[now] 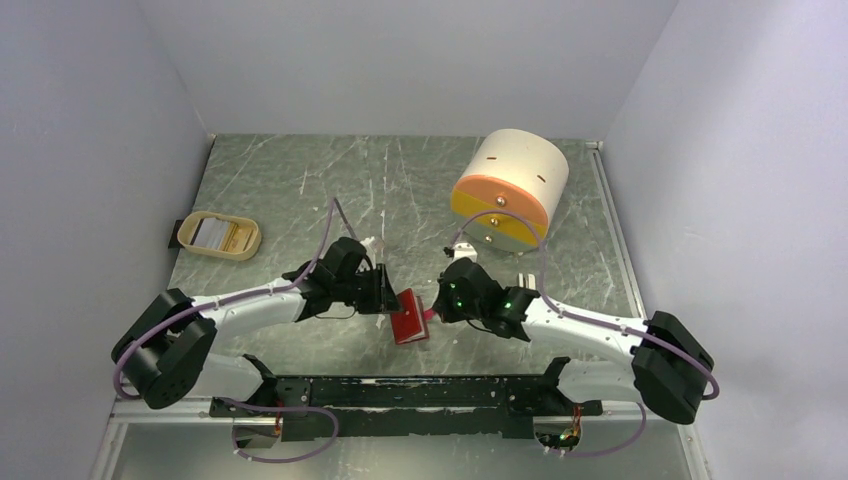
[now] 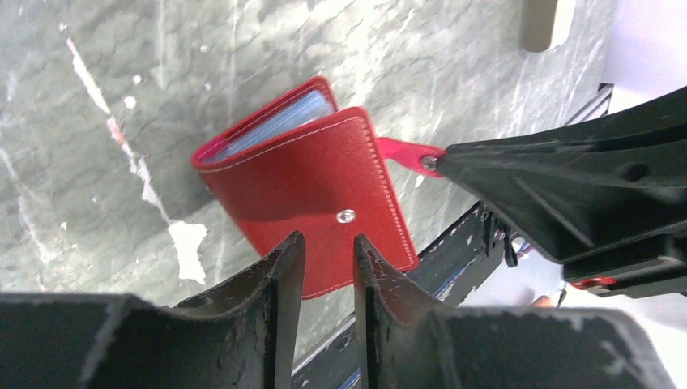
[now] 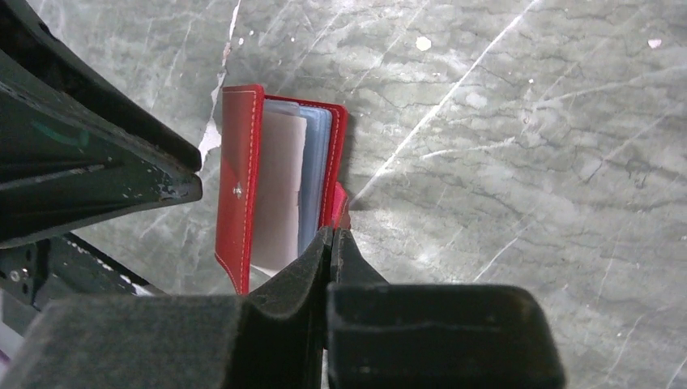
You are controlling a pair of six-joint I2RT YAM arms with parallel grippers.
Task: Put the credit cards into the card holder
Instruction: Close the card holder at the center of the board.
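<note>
Jaws of the right gripper [image 3: 330,237] are clenched on the red snap tab [image 2: 401,150] of the card holder [image 1: 410,318], which sits partly open on the tabletop [image 1: 300,180] between both arms. Those of the left gripper [image 2: 324,245] stand narrowly parted just beside its front cover. The credit cards [image 1: 213,232] lie in the beige tray [image 1: 252,241].

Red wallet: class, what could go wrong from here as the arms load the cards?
The right gripper pinches the wallet only by its thin tab, so it may slip or twist free. The wallet is only partly open and the left gripper is open beside it, so it might fall shut. The cards lie far off in the tray.
</note>
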